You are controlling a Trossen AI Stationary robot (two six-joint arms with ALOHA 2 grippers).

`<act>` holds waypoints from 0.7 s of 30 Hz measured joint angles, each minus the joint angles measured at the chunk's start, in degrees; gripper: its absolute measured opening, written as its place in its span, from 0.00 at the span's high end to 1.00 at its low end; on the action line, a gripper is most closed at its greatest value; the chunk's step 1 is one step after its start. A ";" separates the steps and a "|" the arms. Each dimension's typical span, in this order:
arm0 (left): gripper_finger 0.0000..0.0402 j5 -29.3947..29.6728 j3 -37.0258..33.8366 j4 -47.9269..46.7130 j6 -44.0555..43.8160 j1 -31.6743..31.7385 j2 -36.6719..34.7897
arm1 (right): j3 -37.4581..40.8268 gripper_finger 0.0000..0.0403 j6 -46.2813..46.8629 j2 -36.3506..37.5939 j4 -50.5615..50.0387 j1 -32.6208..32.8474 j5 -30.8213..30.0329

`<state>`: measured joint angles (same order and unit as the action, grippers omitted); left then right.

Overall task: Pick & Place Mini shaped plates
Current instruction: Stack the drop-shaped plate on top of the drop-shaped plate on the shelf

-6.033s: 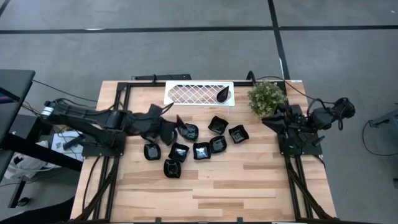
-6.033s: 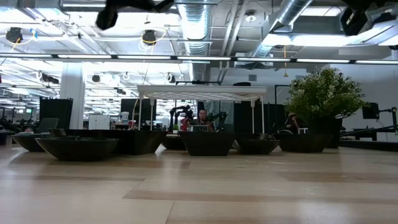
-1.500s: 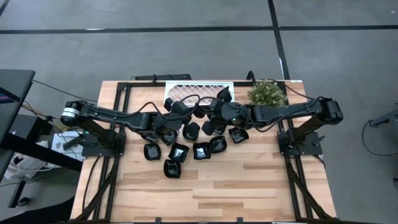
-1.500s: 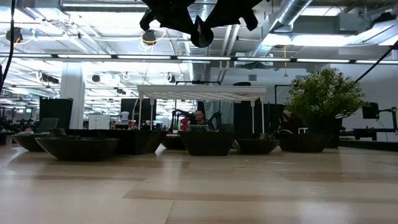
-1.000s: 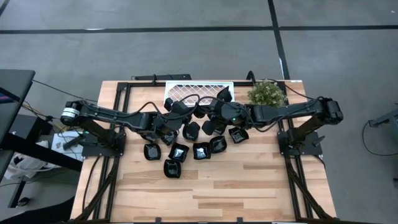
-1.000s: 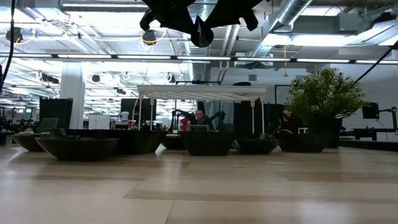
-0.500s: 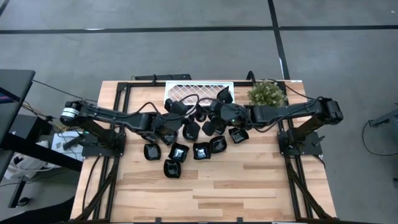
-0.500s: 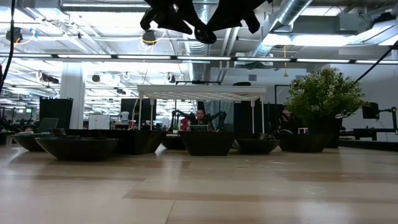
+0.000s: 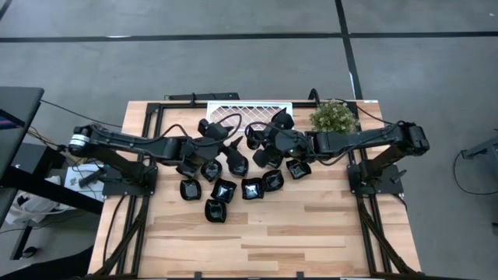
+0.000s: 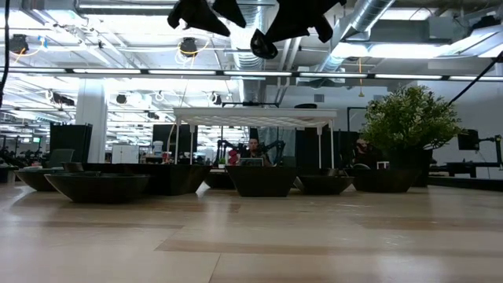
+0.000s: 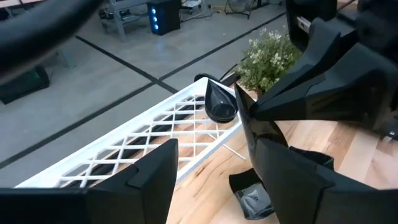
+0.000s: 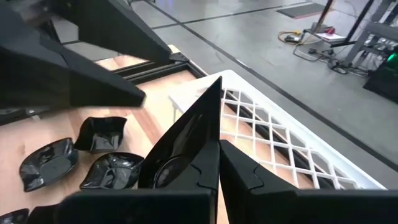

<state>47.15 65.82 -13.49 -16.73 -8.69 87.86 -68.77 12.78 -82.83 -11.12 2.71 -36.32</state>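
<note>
Several small glossy black plates (image 9: 251, 189) rest on their bases in a cluster at mid-table, and one teardrop plate (image 9: 280, 119) lies in the white lattice tray (image 9: 233, 117). High above the far middle, my right gripper (image 9: 254, 140) is shut on another black plate (image 12: 198, 121), seen under the gripper in the low view (image 10: 263, 43). My left gripper (image 9: 212, 131) stands open just to its left, with nothing between its fingers (image 11: 152, 177). My right gripper pinches the black plate by one edge (image 12: 210, 149) between its two fingers, coming from the table's right. The plate stands on edge in the hold, its free end pointing away from the fingers. It hangs clear, high above the table and the other plates.
A green plant (image 9: 333, 120) stands at the far right, beside the tray's end. The near half of the wooden table (image 9: 272, 241) is bare wood. Black frame rails (image 9: 152, 117) run along the table's sides.
My left gripper has opened, let go of the black plate and drawn back a little. The plate stays high above the table in my shut right gripper, which has kept its place.
</note>
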 joint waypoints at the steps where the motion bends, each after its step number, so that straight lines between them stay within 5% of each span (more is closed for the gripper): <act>1: 0.45 -0.02 0.00 -0.90 -0.05 0.00 -0.61 | 0.00 1.00 0.22 0.00 -0.26 -0.15 -0.20; 9: 0.45 0.00 -2.20 -5.05 -1.50 0.00 -6.01 | 0.00 1.00 6.75 0.00 -0.84 -3.27 -0.36; 21: 0.45 -0.06 -24.58 -3.60 -19.37 -2.40 -25.29 | -0.02 1.00 21.38 0.40 -2.48 -10.32 0.49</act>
<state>47.09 41.25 -17.09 -36.10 -11.09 62.57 -68.79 34.16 -82.42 -13.60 -7.61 -35.83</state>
